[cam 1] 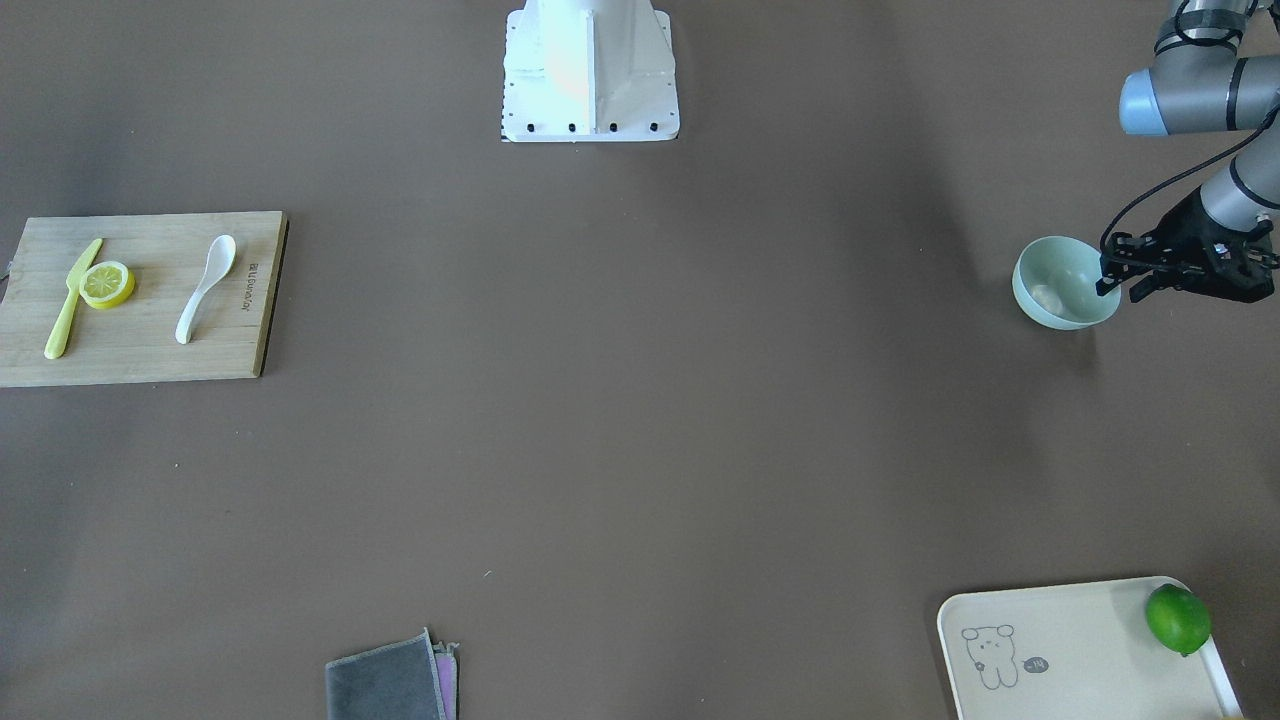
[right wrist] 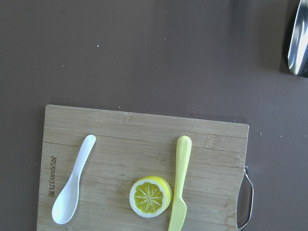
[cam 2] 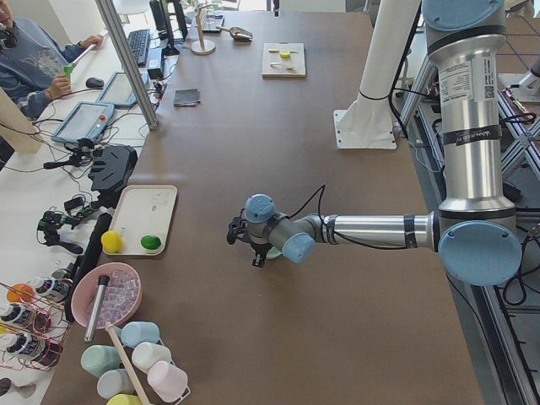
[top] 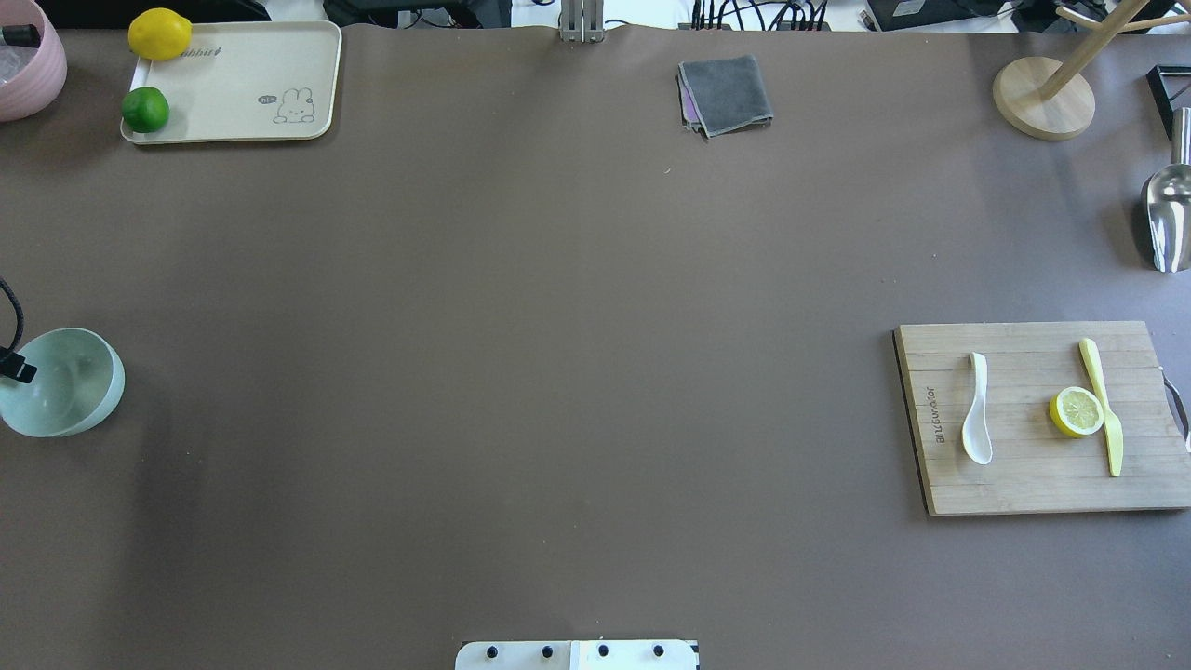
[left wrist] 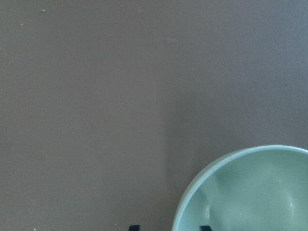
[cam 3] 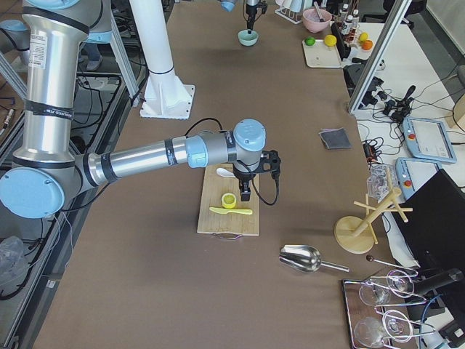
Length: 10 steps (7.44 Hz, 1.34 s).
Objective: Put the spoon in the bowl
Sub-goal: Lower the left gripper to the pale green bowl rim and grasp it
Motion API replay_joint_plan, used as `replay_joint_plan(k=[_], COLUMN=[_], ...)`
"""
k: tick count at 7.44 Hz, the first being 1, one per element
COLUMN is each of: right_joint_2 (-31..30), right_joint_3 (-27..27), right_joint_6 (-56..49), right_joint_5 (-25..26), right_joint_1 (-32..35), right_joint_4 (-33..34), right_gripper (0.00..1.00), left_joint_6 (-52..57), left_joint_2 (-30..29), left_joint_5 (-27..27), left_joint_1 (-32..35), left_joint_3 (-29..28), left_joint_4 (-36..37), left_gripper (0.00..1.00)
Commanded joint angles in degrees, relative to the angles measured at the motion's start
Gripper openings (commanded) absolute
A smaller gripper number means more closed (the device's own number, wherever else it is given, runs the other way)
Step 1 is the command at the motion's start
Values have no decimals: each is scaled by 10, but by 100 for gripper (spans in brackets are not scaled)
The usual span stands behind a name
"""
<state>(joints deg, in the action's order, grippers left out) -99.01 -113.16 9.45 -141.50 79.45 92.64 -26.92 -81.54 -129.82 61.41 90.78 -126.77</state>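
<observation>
In the front-facing view, the left gripper [cam 1: 1120, 292] is straddling the bowl's [cam 1: 1055, 290] 3 o'clock rim with its fingers partly open and closing. In the overhead view, the spoon [top: 977, 409] is lying on the cutting board [top: 1023, 484], at 9 o'clock from the lemon slice [top: 1077, 411]. In the right-side view, the right gripper [cam 3: 245, 193] is hanging over that board, and its fingers are wide open.

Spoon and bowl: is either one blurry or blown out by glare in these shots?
Right wrist view: spoon sharp and evenly lit, no glare. Front-facing view: bowl clear, with one small bright spot inside. Left wrist view: bowl slightly soft, cropped at the bottom right corner. Overhead view: bowl cut by the left edge.
</observation>
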Motion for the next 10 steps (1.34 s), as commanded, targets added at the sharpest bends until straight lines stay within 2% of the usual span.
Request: replay_joint_plan(k=[1,2,3,5,7,9,10], right_joint_2=[0,0,0,0,6,31,30], right_joint_3=[-1,-1,0,-1,-1,-10,-9], right_joint_6=[0,0,0,1,21,137,207], right_joint_5=[0,0,0,0,4,22,62], right_joint_1=[0,0,0,0,-3,-59,-101], right_joint_4=[0,0,0,0,0,-23,-74], right_gripper=[100,100,100,100,100,99,98], left_joint_6=[-2,-2,-3,-3,-45,-108,-164], left_joint_2=[0,-2,-3,-5,-14,-57,-96], left_joint_5=[0,0,-1,0,-16,-12,-11], left_joint_1=[-2,-2,-2,-2,-2,-18,-38], left_joint_3=[-4,-7,-3,3,75,134,136], left_joint_4=[-6,-6,-6,-5,21,83,86], left_gripper=[36,10,0,0,0,0,0])
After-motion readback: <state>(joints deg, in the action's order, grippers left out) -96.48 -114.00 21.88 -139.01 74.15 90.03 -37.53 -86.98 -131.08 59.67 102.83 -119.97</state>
